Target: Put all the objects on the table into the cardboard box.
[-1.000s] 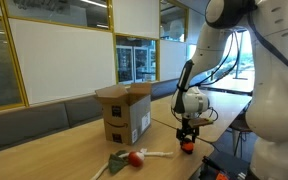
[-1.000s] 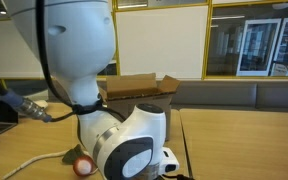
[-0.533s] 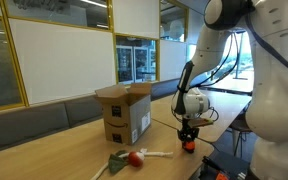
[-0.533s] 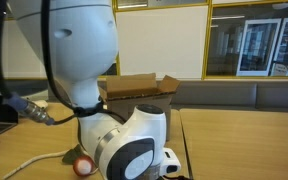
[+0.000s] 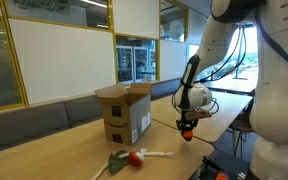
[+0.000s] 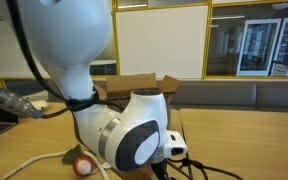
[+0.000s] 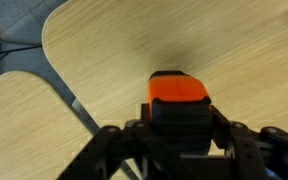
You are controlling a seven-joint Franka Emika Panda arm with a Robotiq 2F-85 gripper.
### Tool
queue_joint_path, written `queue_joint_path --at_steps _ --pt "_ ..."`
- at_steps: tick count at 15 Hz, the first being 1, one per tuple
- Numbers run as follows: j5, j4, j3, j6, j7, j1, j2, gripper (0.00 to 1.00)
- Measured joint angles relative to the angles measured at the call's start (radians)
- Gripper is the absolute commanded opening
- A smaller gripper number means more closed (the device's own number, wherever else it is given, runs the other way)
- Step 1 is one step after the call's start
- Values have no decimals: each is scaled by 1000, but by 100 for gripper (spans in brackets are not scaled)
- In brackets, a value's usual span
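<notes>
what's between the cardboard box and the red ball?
Nothing. In an exterior view, the stretch of table between the cardboard box and the red ball is bare wood.

Yellow-framed glass partitions (image 6: 246,45), a white wall panel (image 5: 59,60), a grey bench (image 6: 234,96) below.

I can read no text, brand or number in any of my views. The cardboard box (image 5: 124,112) carries a dark printed mark (image 5: 115,127) on one face, but it is too small and blurred for me to make out.
</notes>
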Motion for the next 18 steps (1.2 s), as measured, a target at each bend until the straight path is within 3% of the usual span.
queue_joint_path --at_steps 4,7,11,18 --pt "-266 -7 -111 4 262 105 -145 32" --pt "-517 12 -117 -3 504 121 -259 32" --pt "-728 58 -20 -98 765 119 -412 32" --pt "-792 155 224 -231 959 140 -534 32"
